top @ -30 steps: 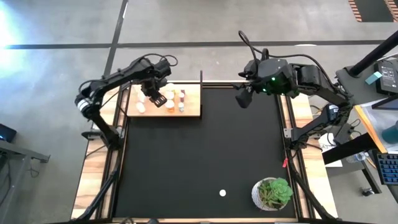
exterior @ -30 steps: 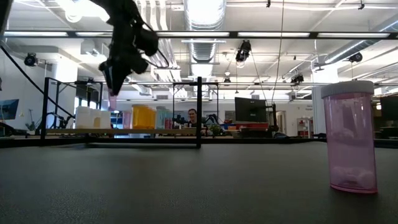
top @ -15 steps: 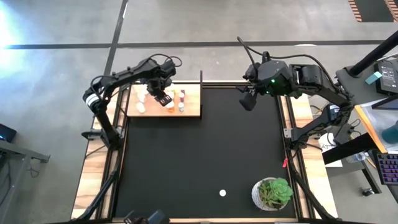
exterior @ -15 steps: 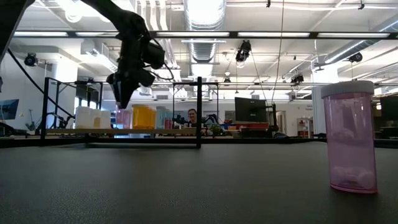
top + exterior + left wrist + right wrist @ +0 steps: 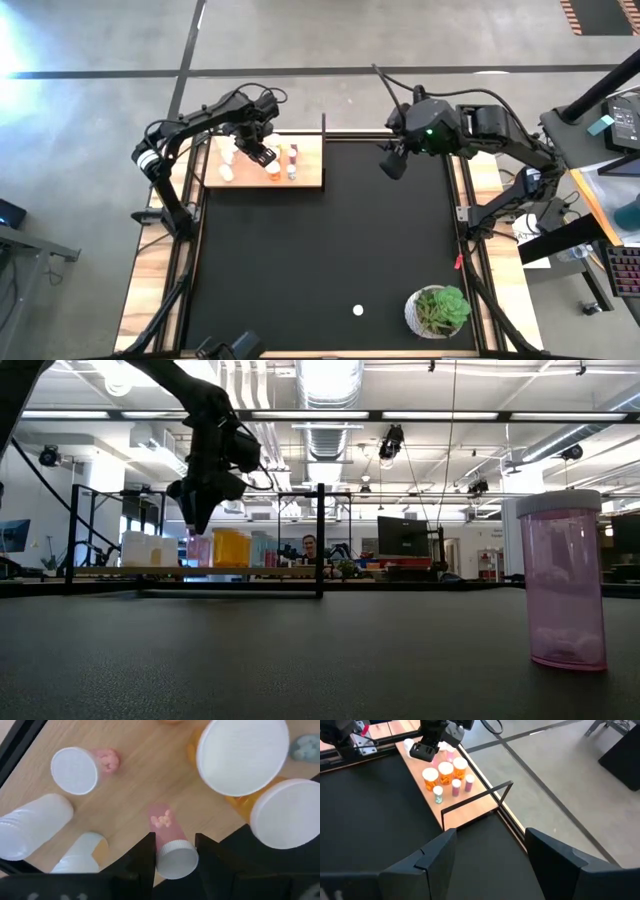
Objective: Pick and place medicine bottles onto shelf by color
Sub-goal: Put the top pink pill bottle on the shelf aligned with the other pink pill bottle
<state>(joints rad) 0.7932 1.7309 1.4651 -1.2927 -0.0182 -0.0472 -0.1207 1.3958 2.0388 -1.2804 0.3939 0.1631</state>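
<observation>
Left pincer [image 5: 262, 156] is hanging over the shelf [image 5: 305, 178] at the far left corner of the black mat [image 5: 320, 250]. In the left wrist view its fingers [image 5: 142, 865] are pressing narrow on either side of a small pink bottle [image 5: 172, 851] with a white cap, which is standing on the wood. Low view is showing the same pincer [image 5: 197, 520] tip just above a pink bottle [image 5: 199, 550] on the board.

Other bottles are sitting on the shelf around it: three orange ones with broad white caps [image 5: 242, 747], another pink one [image 5: 80, 767], and white ones [image 5: 30, 825] standing at the edge.

Right pincer [image 5: 392, 163] is hovering over the mat's far right corner, fingers [image 5: 432, 857] standing partly apart, holding nothing.

One pink bottle [image 5: 562, 580] is standing alone on the mat at the near edge, beside the potted plant [image 5: 438, 310].
</observation>
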